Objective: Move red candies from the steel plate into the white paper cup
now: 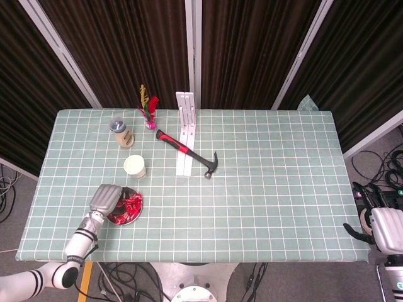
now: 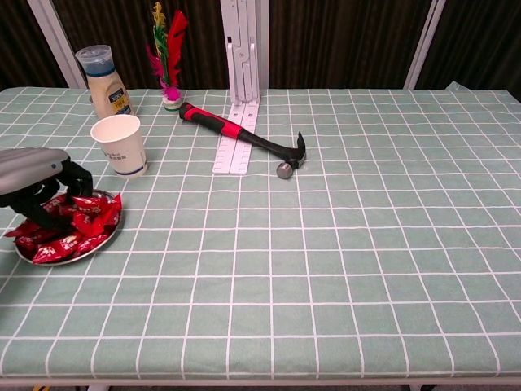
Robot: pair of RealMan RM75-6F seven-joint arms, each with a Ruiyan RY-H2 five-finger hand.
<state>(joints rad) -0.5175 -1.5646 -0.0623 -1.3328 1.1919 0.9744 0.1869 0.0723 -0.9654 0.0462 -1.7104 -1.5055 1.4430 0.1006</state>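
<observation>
A steel plate [image 1: 139, 202] [image 2: 109, 237] heaped with red wrapped candies [image 1: 130, 204] [image 2: 79, 222] lies near the table's front left. Just behind it stands the white paper cup [image 1: 135, 165] [image 2: 120, 144], upright; its inside is visible. My left hand [image 1: 105, 198] [image 2: 34, 181] hangs over the plate's left side. Its dark fingers [image 2: 41, 210] curl down into the pile and close around candies. My right hand [image 1: 380, 225] hangs off the table's right front corner with fingers apart and nothing in it; the chest view does not show it.
A red-handled hammer [image 1: 189, 153] [image 2: 244, 136] lies across a white slotted rail [image 1: 186, 132] [image 2: 240, 98] at mid-table. A dressing bottle [image 1: 121, 133] [image 2: 104, 80] and a feather shuttlecock [image 1: 148, 108] [image 2: 167, 49] stand behind the cup.
</observation>
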